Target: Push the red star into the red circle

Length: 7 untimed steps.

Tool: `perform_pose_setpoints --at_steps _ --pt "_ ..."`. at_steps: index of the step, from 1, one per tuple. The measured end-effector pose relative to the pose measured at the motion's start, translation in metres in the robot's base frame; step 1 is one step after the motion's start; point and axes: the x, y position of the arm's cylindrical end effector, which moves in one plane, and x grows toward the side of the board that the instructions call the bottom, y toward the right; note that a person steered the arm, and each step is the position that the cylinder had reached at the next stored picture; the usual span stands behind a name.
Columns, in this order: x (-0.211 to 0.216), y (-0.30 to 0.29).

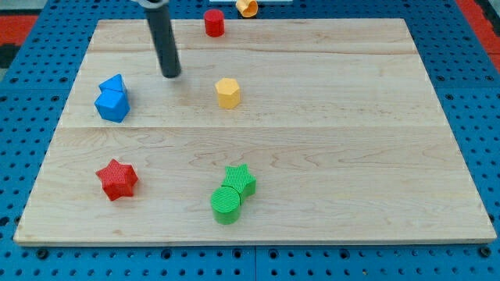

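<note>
So my tip (170, 76) is up the desk (351, 156) and moving, and the red star (116, 179) sits well below it and a bit to the view's left. The red circle (214, 23) is the opposite way, up and right of my tip. There's no claw here (just a rod, nothing to open or grab). I reckon it needs to get round under the star first.

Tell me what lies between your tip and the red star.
In the camera view, only bare wood lies between my tip and the red star. The two blue blocks sit just to the view's left of that line, not on it.
</note>
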Motion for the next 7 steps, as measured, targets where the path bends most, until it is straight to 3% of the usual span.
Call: perform_pose_setpoints --at_steps 3,4,5,7 --pt "0.264 -0.004" --pt "0.257 -0.078" --pt "0.199 -0.085" --pt "0.137 -0.073"
